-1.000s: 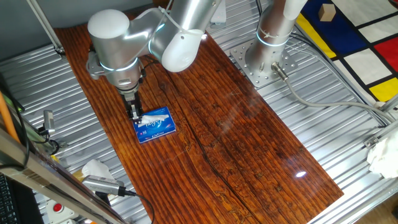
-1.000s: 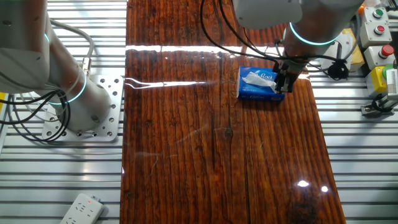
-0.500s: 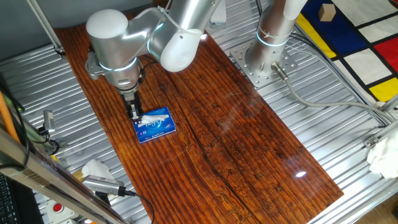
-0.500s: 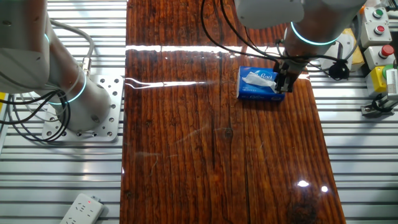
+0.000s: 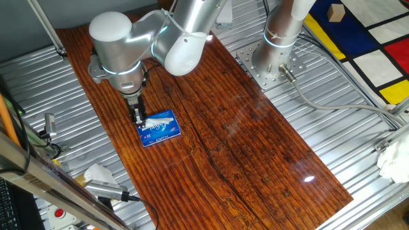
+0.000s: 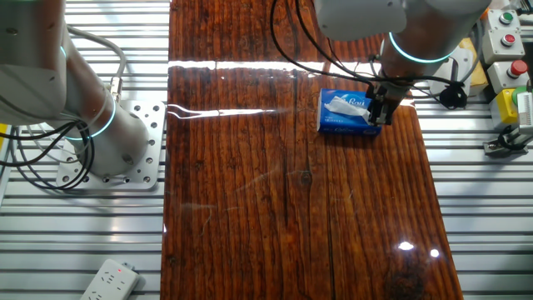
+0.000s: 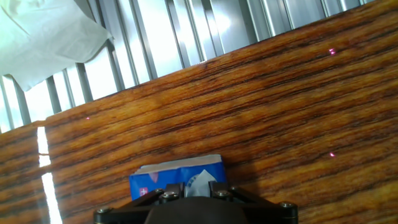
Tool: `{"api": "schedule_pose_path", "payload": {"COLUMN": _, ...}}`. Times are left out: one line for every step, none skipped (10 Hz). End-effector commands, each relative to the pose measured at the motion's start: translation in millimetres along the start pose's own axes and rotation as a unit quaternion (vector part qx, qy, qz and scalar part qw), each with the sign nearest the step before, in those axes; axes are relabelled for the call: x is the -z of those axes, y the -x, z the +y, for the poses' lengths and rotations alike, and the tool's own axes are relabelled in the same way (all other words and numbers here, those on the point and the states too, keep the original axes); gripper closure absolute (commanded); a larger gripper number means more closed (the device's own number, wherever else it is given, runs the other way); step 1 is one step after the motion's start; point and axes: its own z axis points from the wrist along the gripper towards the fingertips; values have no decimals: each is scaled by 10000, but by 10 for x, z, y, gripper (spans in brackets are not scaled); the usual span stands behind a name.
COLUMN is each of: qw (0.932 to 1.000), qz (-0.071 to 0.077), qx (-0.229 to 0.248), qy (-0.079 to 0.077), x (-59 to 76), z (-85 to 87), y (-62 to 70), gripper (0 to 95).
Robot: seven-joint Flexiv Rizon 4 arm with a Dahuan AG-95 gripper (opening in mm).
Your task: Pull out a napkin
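A small blue tissue pack (image 5: pixel 161 131) lies on the wooden board (image 5: pixel 255 147); it also shows in the other fixed view (image 6: pixel 346 118) and the hand view (image 7: pixel 163 178). The white napkin (image 5: pixel 158 119) sticks out of the pack's top (image 6: pixel 340 103). My gripper (image 5: pixel 138 119) points straight down at the pack's end nearest the board's edge (image 6: pixel 379 112). In the hand view my gripper (image 7: pixel 198 188) has its two dark fingers close together, with a fold of the napkin (image 7: pixel 198 180) filling the gap between them. The pack rests flat on the board.
A bulky white paper wad (image 5: pixel 97 172) lies off the board's edge and shows top left in the hand view (image 7: pixel 43 37). A second arm's base (image 5: pixel 275 57) stands on the metal table. Button boxes (image 6: pixel 504 33) and cables sit on the metal table off the board.
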Motion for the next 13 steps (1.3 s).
{"api": "schedule_pose_path", "payload": {"qw": 10000, "qz": 9, "qx": -46, "qy": -16, "x": 3, "z": 1, "y": -1, "gripper": 950}}
{"api": "schedule_pose_path", "payload": {"qw": 10000, "qz": 6, "qx": -50, "qy": -24, "x": 3, "z": 1, "y": -1, "gripper": 950}}
{"api": "schedule_pose_path", "payload": {"qw": 10000, "qz": 8, "qx": -48, "qy": -21, "x": 3, "z": 1, "y": -1, "gripper": 950}}
{"api": "schedule_pose_path", "payload": {"qw": 10000, "qz": 8, "qx": -43, "qy": -22, "x": 3, "z": 1, "y": -1, "gripper": 950}}
{"api": "schedule_pose_path", "payload": {"qw": 10000, "qz": 4, "qx": -33, "qy": -12, "x": 3, "z": 2, "y": 0, "gripper": 950}}
{"api": "schedule_pose_path", "payload": {"qw": 10000, "qz": 14, "qx": -36, "qy": 5, "x": 5, "z": 4, "y": 4, "gripper": 950}}
{"api": "schedule_pose_path", "payload": {"qw": 10000, "qz": 21, "qx": -47, "qy": 16, "x": 15, "z": 8, "y": 7, "gripper": 950}}
{"api": "schedule_pose_path", "payload": {"qw": 10000, "qz": 21, "qx": -57, "qy": 20, "x": 42, "z": 19, "y": 15, "gripper": 950}}
{"api": "schedule_pose_path", "payload": {"qw": 10000, "qz": 19, "qx": -54, "qy": 23, "x": 71, "z": 28, "y": 22, "gripper": 950}}
{"api": "schedule_pose_path", "payload": {"qw": 10000, "qz": 18, "qx": -12, "qy": 16, "x": 126, "z": 41, "y": 27, "gripper": 950}}
{"api": "schedule_pose_path", "payload": {"qw": 10000, "qz": 20, "qx": 35, "qy": 14, "x": 164, "z": 51, "y": 30, "gripper": 950}}
{"api": "schedule_pose_path", "payload": {"qw": 9999, "qz": 14, "qx": 126, "qy": 14, "x": 201, "z": 57, "y": 31, "gripper": 950}}
{"api": "schedule_pose_path", "payload": {"qw": 9999, "qz": 8, "qx": 159, "qy": 19, "x": 232, "z": 63, "y": 32, "gripper": 950}}
